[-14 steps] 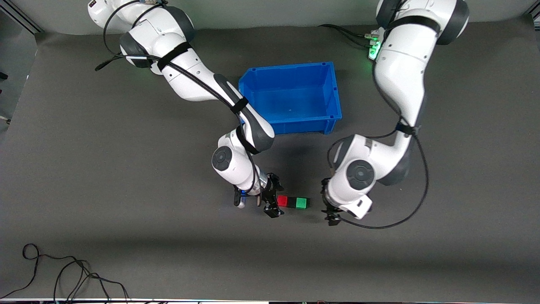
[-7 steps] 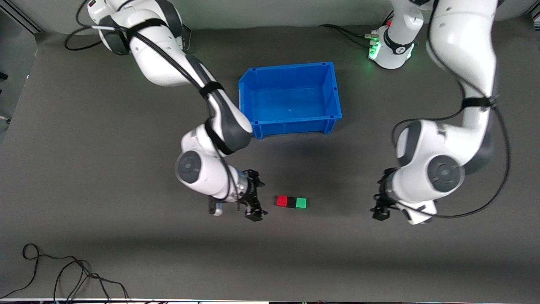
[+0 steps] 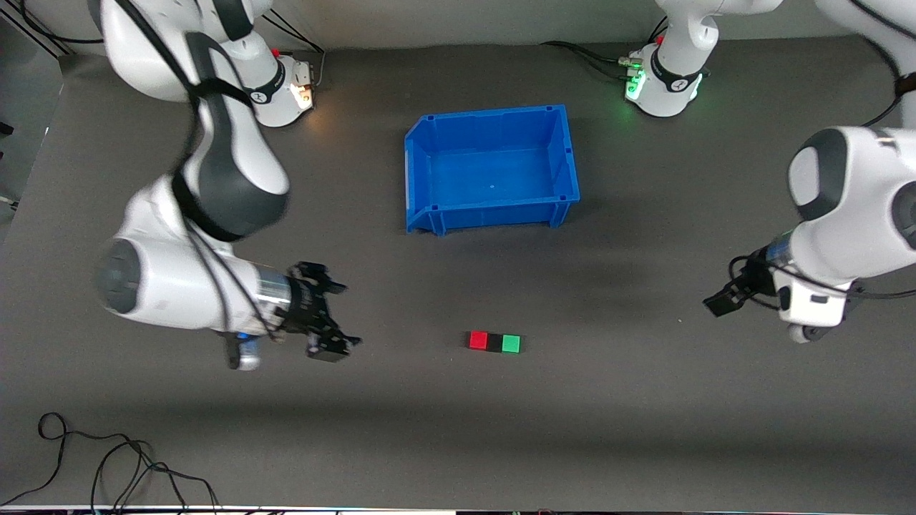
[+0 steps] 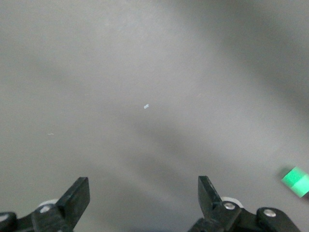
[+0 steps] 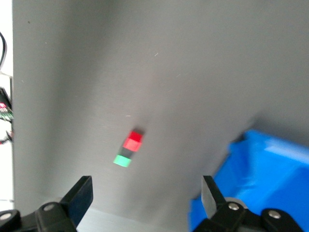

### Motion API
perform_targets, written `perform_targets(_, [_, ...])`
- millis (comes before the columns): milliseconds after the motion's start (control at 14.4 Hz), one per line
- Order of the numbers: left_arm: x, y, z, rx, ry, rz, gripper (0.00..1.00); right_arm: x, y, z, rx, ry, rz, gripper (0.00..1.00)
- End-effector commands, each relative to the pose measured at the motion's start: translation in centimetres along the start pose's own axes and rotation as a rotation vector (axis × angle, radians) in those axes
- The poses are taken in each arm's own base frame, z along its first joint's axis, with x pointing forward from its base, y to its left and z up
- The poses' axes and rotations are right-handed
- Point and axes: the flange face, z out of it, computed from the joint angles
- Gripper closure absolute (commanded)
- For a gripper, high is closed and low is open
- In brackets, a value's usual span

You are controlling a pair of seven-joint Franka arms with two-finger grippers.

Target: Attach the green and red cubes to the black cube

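The red cube [image 3: 478,340], black cube [image 3: 494,342] and green cube [image 3: 511,344] lie touching in one row on the mat, black in the middle, nearer the front camera than the blue bin. My right gripper [image 3: 336,318] is open and empty, apart from the row toward the right arm's end. My left gripper [image 3: 719,304] is open and empty, well off toward the left arm's end. The right wrist view shows the red cube [image 5: 133,141], black cube [image 5: 126,151] and green cube [image 5: 122,161] past its open gripper [image 5: 146,193]. The left wrist view shows its open gripper [image 4: 143,191] and only the green cube [image 4: 295,181].
An empty blue bin [image 3: 422,182] stands mid-table, farther from the front camera than the cubes; its corner shows in the right wrist view [image 5: 260,179]. Black cables [image 3: 107,465] lie at the table's front edge near the right arm's end.
Both arms have drawn away from the cube row, each toward its own end of the table. The three cubes have stayed joined in place.
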Motion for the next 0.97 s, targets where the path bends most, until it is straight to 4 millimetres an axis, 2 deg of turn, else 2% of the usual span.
perform_targets(0, [-0.7, -5.0, -2.1, 0.007, -0.049, 0.184, 0.00, 2.4, 4.8, -6.6, -0.074, 0.012, -0.191, 0.00])
perform_targets(69, [-0.7, -7.0, -3.0, 0.003, -0.058, 0.250, 0.00, 3.6, 6.5, -8.5, -0.111, 0.037, -0.254, 0.00])
perform_targets(139, [-1.2, -7.4, -4.1, 0.000, -0.049, 0.321, 0.00, 4.7, 8.1, -10.3, -0.153, 0.062, -0.331, 0.00])
perform_targets(346, [-2.0, -7.8, -7.1, -0.012, 0.006, 0.357, 0.00, 7.8, 11.6, -13.3, -0.261, 0.094, -0.500, 0.00])
perform_targets(554, [-2.3, -8.1, -9.4, 0.009, 0.030, 0.362, 0.00, 10.2, 13.3, -14.7, -0.348, 0.127, -0.725, 0.00])
perform_targets(623, [-2.5, -8.1, -9.8, 0.038, 0.042, 0.373, 0.00, 10.4, 13.7, -15.4, -0.362, 0.134, -0.789, 0.00])
perform_targets(762, [-3.6, -7.4, -10.5, 0.096, 0.072, 0.397, 0.00, 11.7, 14.4, -16.2, -0.375, 0.142, -0.815, 0.00])
perform_targets(900, [-4.0, -7.2, -11.0, 0.098, 0.070, 0.399, 0.00, 12.7, 15.5, -15.8, -0.384, 0.111, -0.855, 0.00])
